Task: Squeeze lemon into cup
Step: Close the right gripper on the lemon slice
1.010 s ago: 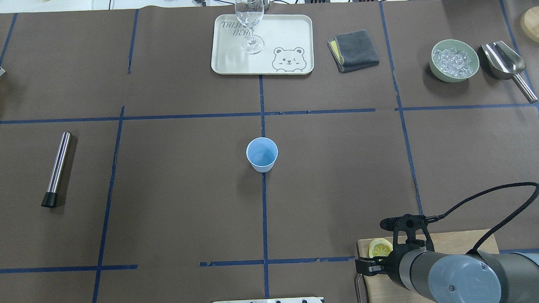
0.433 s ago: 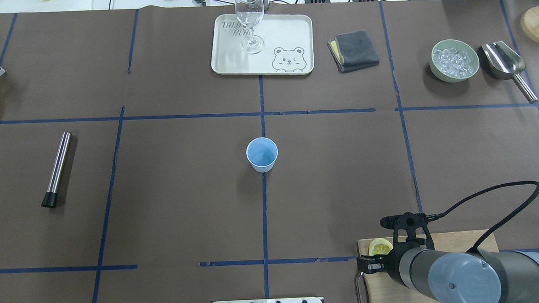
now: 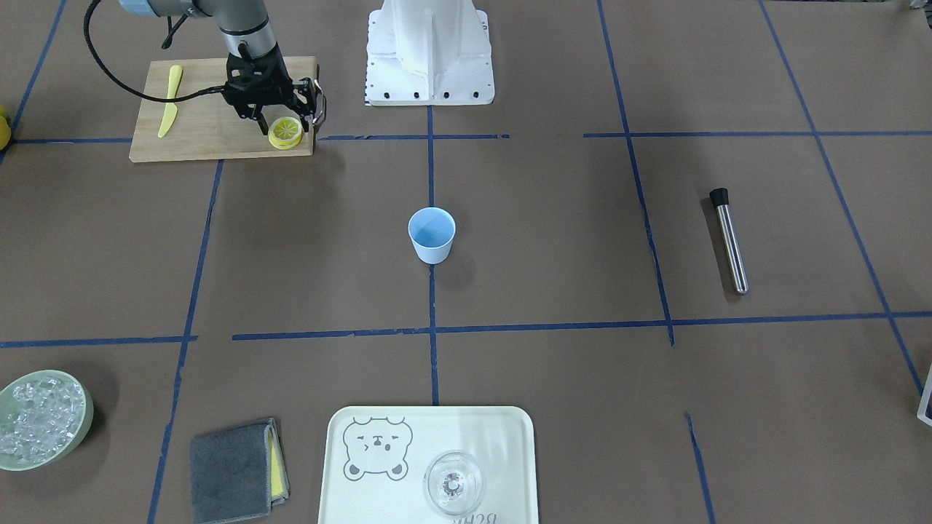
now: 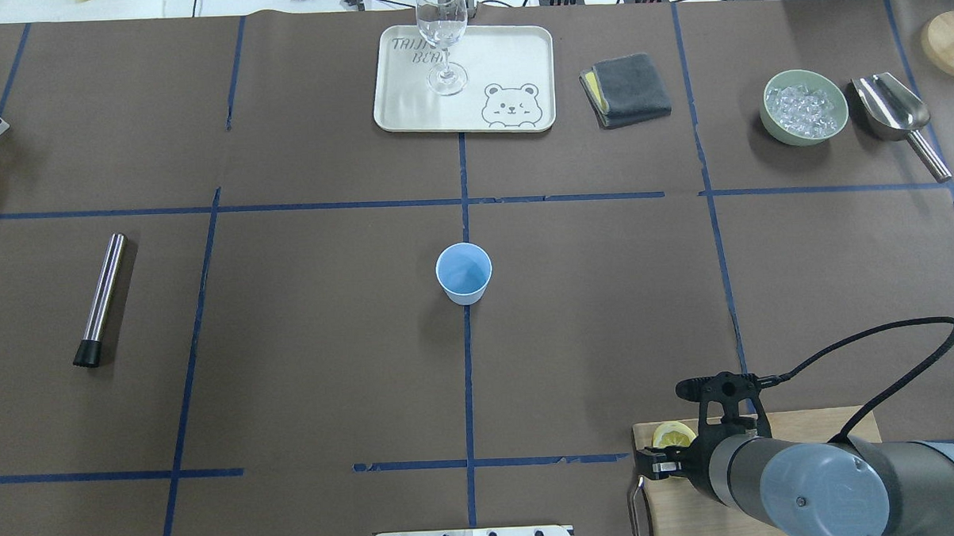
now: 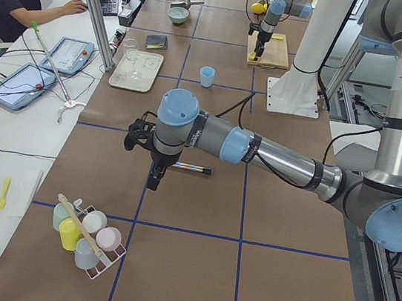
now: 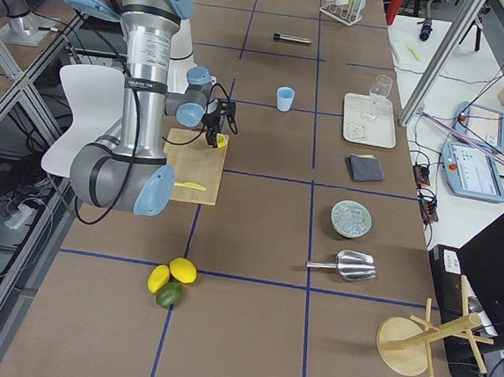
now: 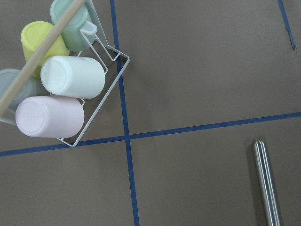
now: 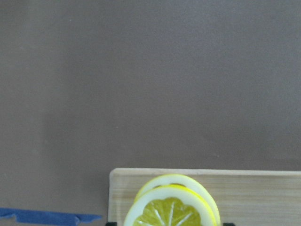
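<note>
Pickup of the lemon is the step in hand, as I read it: the right gripper stands low over the corner of the cutting board, fingers apart, with the slice right beneath and between them. The right wrist view shows it lying on a second slice just like it. Next the fingers need to close on the upper slice alone, lift it, and carry it to the cup, which stands upright well away from this gripper, out at mid-table, and looks empty. Far beyond the gripper a green bowl holds ice cubes, and the glass on the tray seems to hold nothing. The left gripper hangs above the table near a wire rack of upturned cups — whether its fingers are apart or together I cannot tell
</note>
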